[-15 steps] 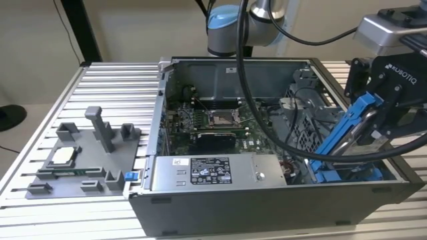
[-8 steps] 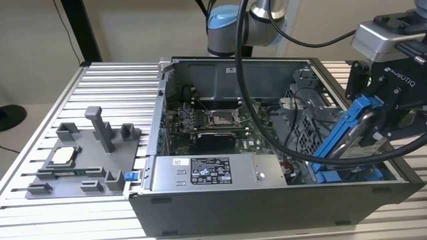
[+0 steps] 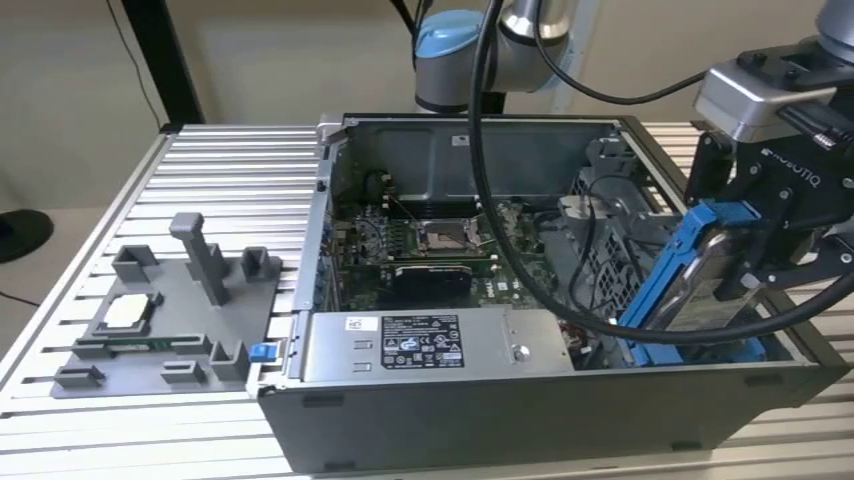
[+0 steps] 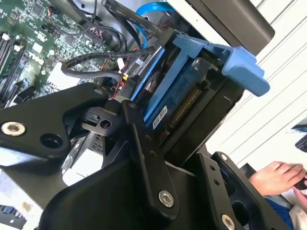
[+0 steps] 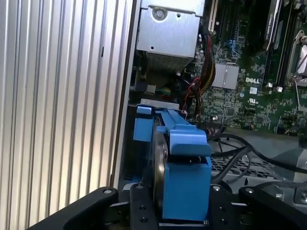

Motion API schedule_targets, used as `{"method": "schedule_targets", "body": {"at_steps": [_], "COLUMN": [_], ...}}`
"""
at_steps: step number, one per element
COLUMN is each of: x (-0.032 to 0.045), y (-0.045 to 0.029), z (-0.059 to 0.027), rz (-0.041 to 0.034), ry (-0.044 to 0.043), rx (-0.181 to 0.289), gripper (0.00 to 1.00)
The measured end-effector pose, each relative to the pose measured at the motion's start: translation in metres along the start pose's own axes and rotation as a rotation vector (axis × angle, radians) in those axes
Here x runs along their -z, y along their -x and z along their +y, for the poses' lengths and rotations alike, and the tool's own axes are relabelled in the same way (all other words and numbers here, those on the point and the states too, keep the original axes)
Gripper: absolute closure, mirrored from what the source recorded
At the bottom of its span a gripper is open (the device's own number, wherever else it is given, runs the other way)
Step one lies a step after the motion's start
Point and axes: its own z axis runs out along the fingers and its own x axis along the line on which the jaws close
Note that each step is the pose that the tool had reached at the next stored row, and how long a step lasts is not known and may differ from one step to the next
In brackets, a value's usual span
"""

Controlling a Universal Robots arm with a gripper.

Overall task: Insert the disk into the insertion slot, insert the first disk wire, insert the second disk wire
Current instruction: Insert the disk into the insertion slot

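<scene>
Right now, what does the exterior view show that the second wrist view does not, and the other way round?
The exterior view adds the grey printed fixture tray with upright posts and the silver power-supply box with a white label inside the open grey computer case. The second wrist view adds a person's hand beyond the case. Both share the silver hard drive in its bright blue plastic carrier, held tilted in the black pincer over the case, and the green motherboard.
</scene>
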Motion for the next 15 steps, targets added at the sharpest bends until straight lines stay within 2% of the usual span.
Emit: {"method": "schedule_targets", "body": {"at_steps": [3, 4, 11, 15], "x": [-0.0004, -0.0009, 0.0007, 0.0128], "y": [0.0, -0.0001, 0.0, 0.0002], "z": [-0.0001, -0.0002, 0.0001, -0.0002], "rz": [-0.0011, -0.0016, 0.0005, -0.0003], "ry": [-0.0005, -0.0004, 0.0011, 0.0033], "rx": [0.0, 0.0, -0.013, -0.014], "gripper": [1.0, 0.0, 0.0, 0.0]}}
